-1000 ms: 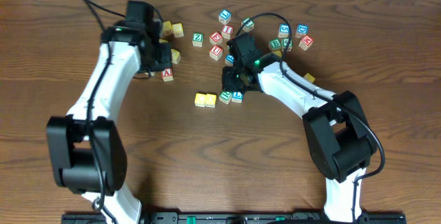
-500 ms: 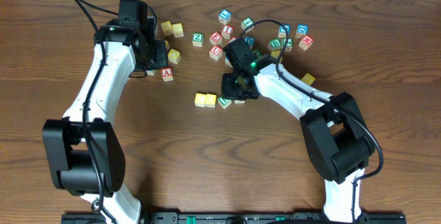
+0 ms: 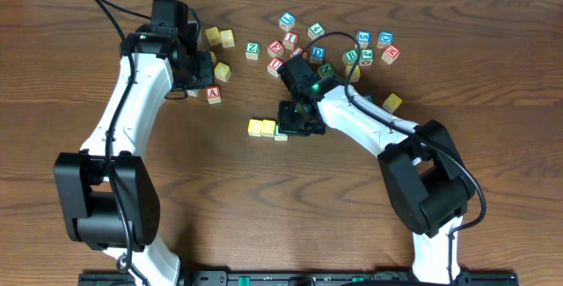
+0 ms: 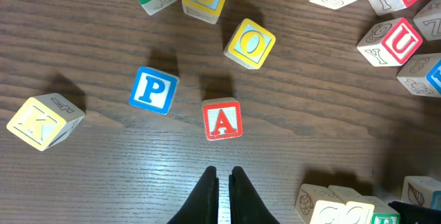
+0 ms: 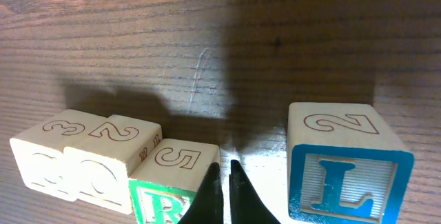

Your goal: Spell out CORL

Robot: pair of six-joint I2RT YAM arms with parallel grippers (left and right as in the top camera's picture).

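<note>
L block (image 5: 348, 169) near green block (image 5: 172, 165), right pincer (image 5: 224, 163) narrow between them, left pincer (image 4: 224, 172) narrow

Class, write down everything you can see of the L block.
The L block is a pale wooden cube. Its top face carries a blue L inside a blue border; one side shows an outlined 2. It sits flat on the table, beside the right gripper, apart from it and from the green block. Only the table touches it.

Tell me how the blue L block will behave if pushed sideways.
Probably slides rather than rolls: the L block is a flat-faced cube resting on the wood table. It looks like rigid wood, so likely stiff and light.
</note>
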